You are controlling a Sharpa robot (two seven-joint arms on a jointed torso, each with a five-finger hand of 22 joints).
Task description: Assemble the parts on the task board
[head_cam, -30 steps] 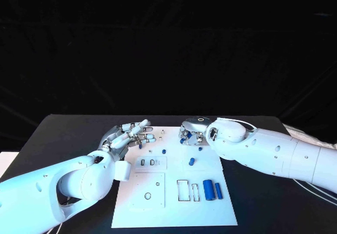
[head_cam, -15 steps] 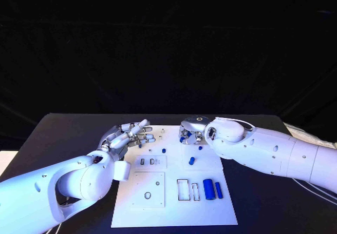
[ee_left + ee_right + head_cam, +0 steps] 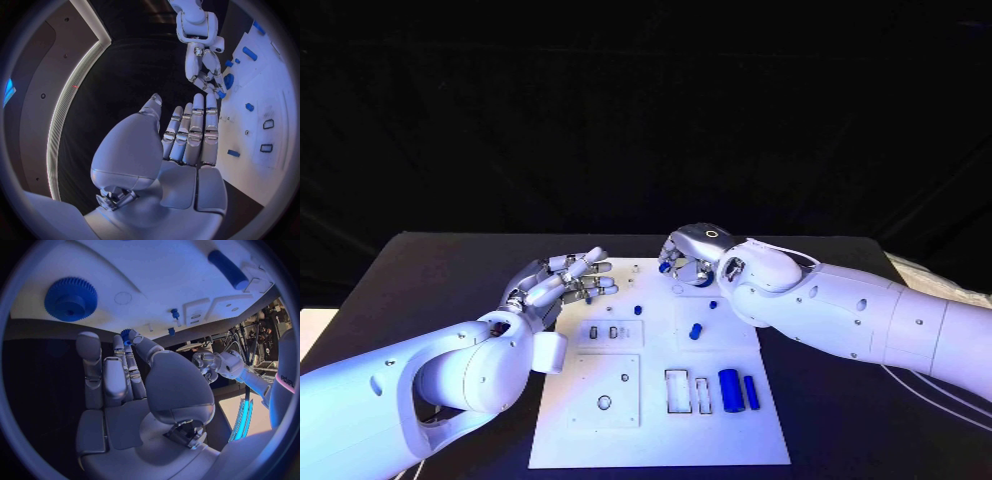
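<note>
- Left hand [image 3: 564, 281] hovers at the task board's [image 3: 653, 430] left edge, fingers apart, holding nothing.
- Task board lies mid-surface [image 3: 430, 280], blue parts [image 3: 728, 385] scattered on it.
- Right hand [image 3: 689, 256] hangs over the board's far end, fingers pinching a small blue gear [image 3: 127, 335].

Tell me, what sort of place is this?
Probably a robotics lab or demo booth: a black table against a dark backdrop, a white task board with small blue parts, and two robot arms working over it.
</note>
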